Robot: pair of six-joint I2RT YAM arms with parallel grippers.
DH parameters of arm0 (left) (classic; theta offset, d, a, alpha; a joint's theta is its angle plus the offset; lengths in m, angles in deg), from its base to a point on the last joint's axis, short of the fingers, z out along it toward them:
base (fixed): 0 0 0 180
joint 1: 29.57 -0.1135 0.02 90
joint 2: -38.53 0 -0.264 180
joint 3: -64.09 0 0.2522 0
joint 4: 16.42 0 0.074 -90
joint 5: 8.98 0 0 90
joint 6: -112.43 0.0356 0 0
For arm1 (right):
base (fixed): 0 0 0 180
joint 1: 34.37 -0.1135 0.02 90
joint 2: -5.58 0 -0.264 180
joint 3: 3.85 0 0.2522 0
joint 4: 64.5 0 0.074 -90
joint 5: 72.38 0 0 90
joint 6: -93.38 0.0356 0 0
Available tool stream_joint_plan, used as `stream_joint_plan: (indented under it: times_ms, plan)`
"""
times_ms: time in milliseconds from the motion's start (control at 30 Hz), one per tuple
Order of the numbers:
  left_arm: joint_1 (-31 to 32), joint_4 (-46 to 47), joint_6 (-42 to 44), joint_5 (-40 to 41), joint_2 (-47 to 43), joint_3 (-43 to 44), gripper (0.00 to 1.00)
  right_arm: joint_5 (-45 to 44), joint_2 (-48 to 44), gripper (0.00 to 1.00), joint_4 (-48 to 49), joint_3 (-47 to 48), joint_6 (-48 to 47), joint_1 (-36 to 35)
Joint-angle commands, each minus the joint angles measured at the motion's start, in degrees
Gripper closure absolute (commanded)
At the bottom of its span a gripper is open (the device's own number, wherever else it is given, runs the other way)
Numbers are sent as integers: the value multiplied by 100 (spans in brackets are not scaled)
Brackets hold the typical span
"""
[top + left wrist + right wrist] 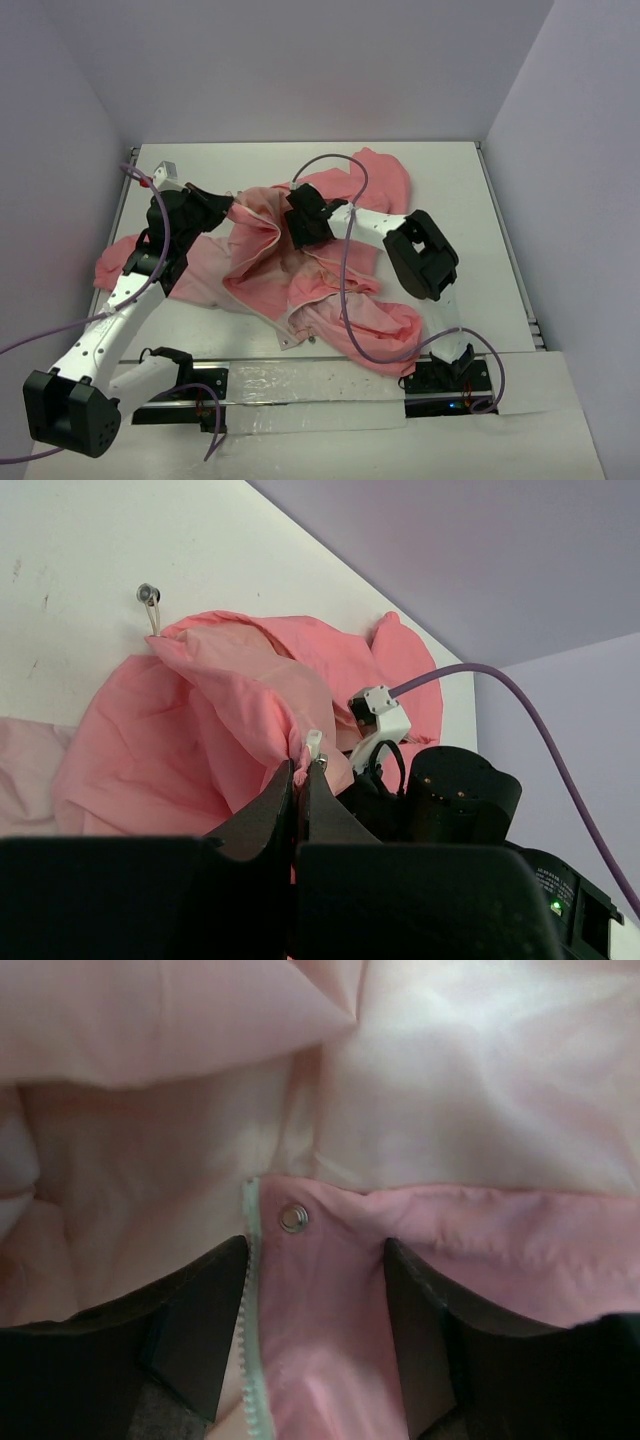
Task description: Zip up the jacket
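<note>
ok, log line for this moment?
left gripper: shut on jacket | right gripper: open, straddling zipper edge | jacket: unzipped

Jacket [385,180]: plain salmon-pink shell; lining [470,1070] paler pink; zipper [248,1360] pale mint-white; snap [292,1218] silver. Table [450,170]: white. Cables [470,666]: purple. Arms [110,325]: white, black joints.

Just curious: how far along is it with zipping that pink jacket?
Early days. Done: the left pincer is clamped on a fold of the jacket. In hand: the open right pincer straddles an edge with zipper teeth and a snap. To do: joining and closing; the jacket lies open.
</note>
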Motion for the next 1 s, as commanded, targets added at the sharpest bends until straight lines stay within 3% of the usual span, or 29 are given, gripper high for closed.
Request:
stream_joint_plan:
  times_ms: [0,67,200,300,633,967]
  plan:
    - [-36,113,39,1,-134,70,100,-75,231,45,9,246,204,-40]
    - [-36,75,60,18,-146,91,100,-121,180,57,24,205,221,-40]
    - [-36,69,61,5,-155,91,100,-142,-117,89,79,144,244,-31]
    - [-36,78,35,-12,-138,83,100,-159,-343,99,96,66,270,-31]
    - [-36,178,36,-44,-70,41,100,208,-2131,99,36,-403,82,218]
    - [-36,177,34,-165,204,78,100,247,-2705,92,-317,-460,-38,237]
